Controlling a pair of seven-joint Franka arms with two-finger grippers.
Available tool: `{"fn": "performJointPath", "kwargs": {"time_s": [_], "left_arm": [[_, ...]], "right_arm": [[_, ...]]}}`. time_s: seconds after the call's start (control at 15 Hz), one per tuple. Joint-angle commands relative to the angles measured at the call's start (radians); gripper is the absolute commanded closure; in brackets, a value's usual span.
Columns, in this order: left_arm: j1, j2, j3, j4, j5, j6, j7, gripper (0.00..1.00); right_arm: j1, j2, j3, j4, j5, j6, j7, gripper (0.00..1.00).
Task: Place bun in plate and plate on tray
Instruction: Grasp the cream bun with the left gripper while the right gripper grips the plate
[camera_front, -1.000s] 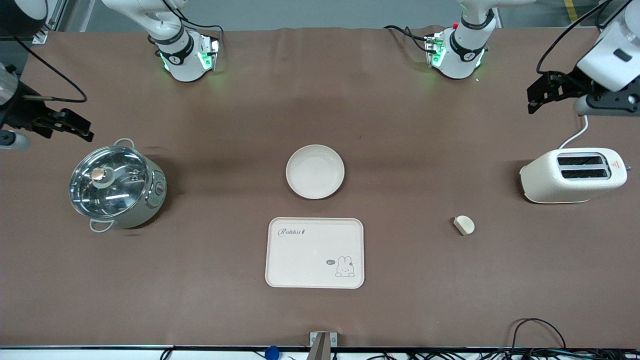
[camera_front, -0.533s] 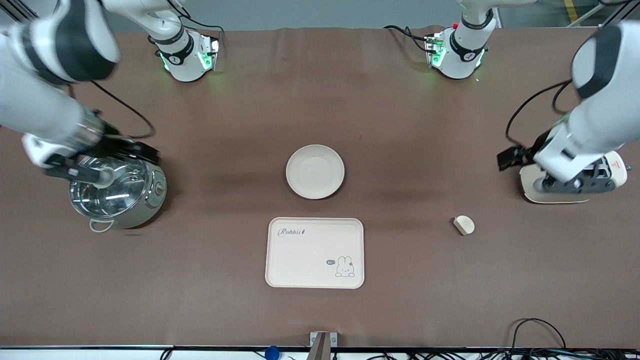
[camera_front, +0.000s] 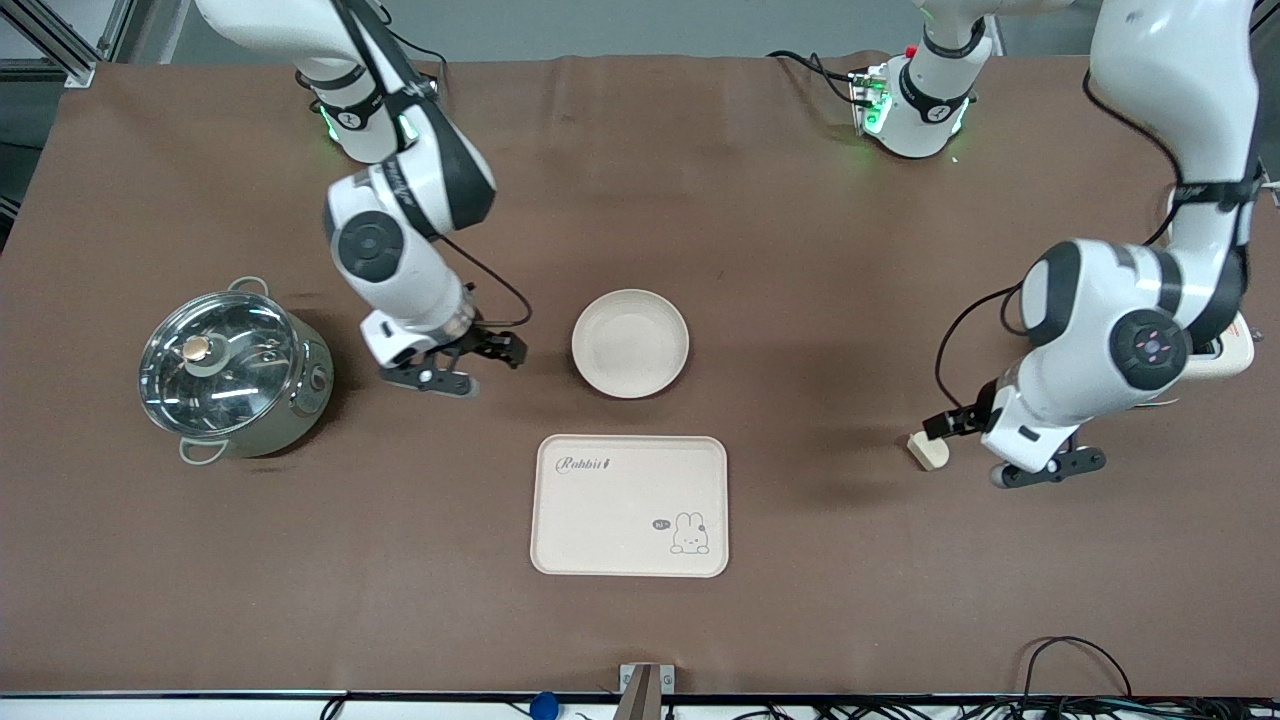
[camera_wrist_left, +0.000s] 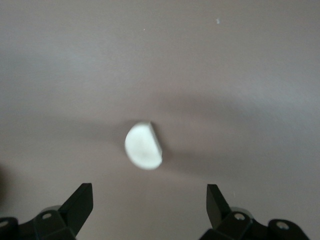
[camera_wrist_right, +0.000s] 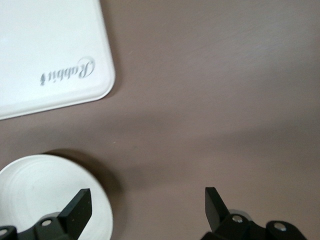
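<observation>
The bun (camera_front: 930, 452), a small cream half-round lump, lies on the brown table toward the left arm's end; it also shows in the left wrist view (camera_wrist_left: 143, 146). My left gripper (camera_front: 948, 428) is open and empty, well above the table right beside the bun, with its jaws (camera_wrist_left: 150, 192) spread wider than the bun. The round cream plate (camera_front: 630, 343) sits mid-table, with the Rabbit tray (camera_front: 630, 505) nearer the camera. My right gripper (camera_front: 492, 352) is open and empty, over the table beside the plate. In the right wrist view (camera_wrist_right: 147, 195) one finger hangs over the plate's rim (camera_wrist_right: 45, 200), and the tray's corner (camera_wrist_right: 45, 55) shows.
A steel pot with a glass lid (camera_front: 235, 372) stands toward the right arm's end. The cream toaster (camera_front: 1238, 352) stands at the left arm's end, mostly hidden by the left arm. Brown cloth covers the table.
Both arms swung in from the table's ends. The left gripper moved from over the toaster to beside the bun. The right gripper moved from over the pot to beside the plate.
</observation>
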Motion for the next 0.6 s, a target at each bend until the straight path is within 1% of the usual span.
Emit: {"fn": "performJointPath", "kwargs": {"time_s": [0.0,0.13,0.2,0.27,0.4,0.53], "left_arm": [[0.003,0.07,0.004,-0.017,-0.007,0.113,-0.052,0.0],[0.0,0.116,0.007,-0.015,-0.007,0.166,-0.057,0.0],[0.002,0.138,0.007,-0.012,0.013,0.181,-0.057,0.0],[0.005,0.15,0.007,-0.011,0.046,0.189,-0.057,0.0],[0.031,0.161,0.007,-0.008,0.083,0.192,-0.058,0.08],[0.045,0.179,0.004,-0.005,0.085,0.192,-0.057,0.21]], "right_arm": [[0.063,0.007,-0.011,-0.063,0.028,0.095,0.027,0.0],[0.078,0.09,-0.003,-0.048,0.034,0.18,0.027,0.0],[0.087,0.104,0.003,-0.048,0.036,0.203,0.027,0.0],[0.092,0.104,0.003,-0.051,0.036,0.194,0.027,0.0],[0.113,0.101,0.006,-0.071,0.036,0.159,0.03,0.0],[0.179,0.103,0.004,-0.083,0.037,0.146,0.078,0.0]]}}
